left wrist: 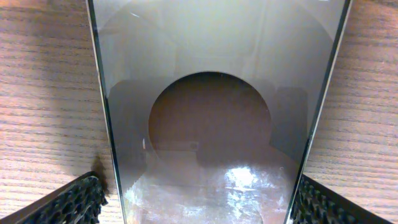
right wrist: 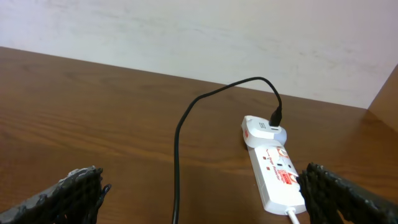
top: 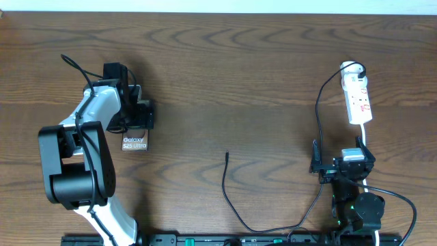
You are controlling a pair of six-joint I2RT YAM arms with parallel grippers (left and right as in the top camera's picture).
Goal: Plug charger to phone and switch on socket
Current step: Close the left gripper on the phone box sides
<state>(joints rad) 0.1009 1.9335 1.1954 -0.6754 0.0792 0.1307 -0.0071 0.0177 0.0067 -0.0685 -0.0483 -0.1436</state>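
Left tool [left wrist: 196,205] spreads wide astride the phone [top: 134,143], right tool [right wrist: 205,199] wide before the socket [right wrist: 280,177], charger [right wrist: 176,155] between.

Left arm [top: 95,113] hides the phone's [top: 134,143] upper part.

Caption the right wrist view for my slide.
Open right hand faces white oblong power strip with thin black cable plugged in.

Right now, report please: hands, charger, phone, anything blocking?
Left hand open, straddling phone. Right hand open, empty, short of socket. Charger tip loose mid-table, not in phone. No object between tip and phone.
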